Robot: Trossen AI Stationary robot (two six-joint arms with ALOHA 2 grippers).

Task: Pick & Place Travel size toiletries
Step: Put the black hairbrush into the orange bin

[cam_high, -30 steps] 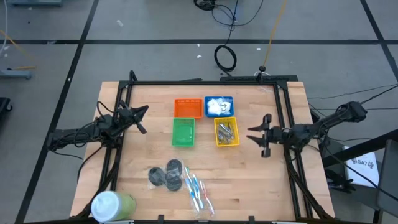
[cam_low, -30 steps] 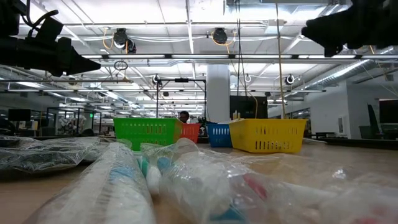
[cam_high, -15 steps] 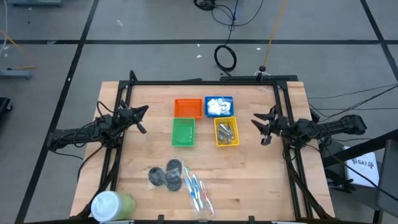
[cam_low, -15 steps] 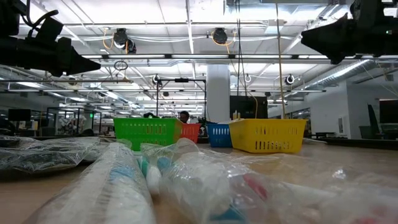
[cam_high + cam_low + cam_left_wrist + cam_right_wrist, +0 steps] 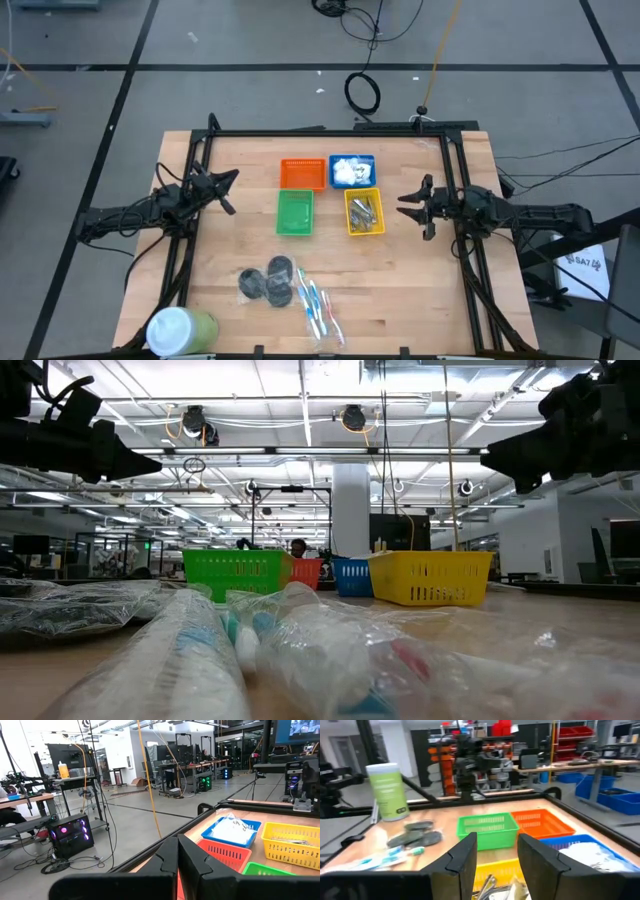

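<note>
Your toiletries are partly sorted: white packets (image 5: 351, 170) fill the blue basket (image 5: 352, 158) and silver clippers (image 5: 364, 212) lie in the yellow basket (image 5: 350, 219), so each kind seems to get its own bin. Beyond the green basket (image 5: 294, 212), toward the table's near edge, the dark discs (image 5: 268, 281) and bagged toothbrushes (image 5: 318, 304) wait loose on the wood. Your right gripper (image 5: 414, 206) hangs just beside the yellow basket, fingers parted around nothing. Your left gripper (image 5: 226, 192) is clenched empty, well out on the green basket's far side.
</note>
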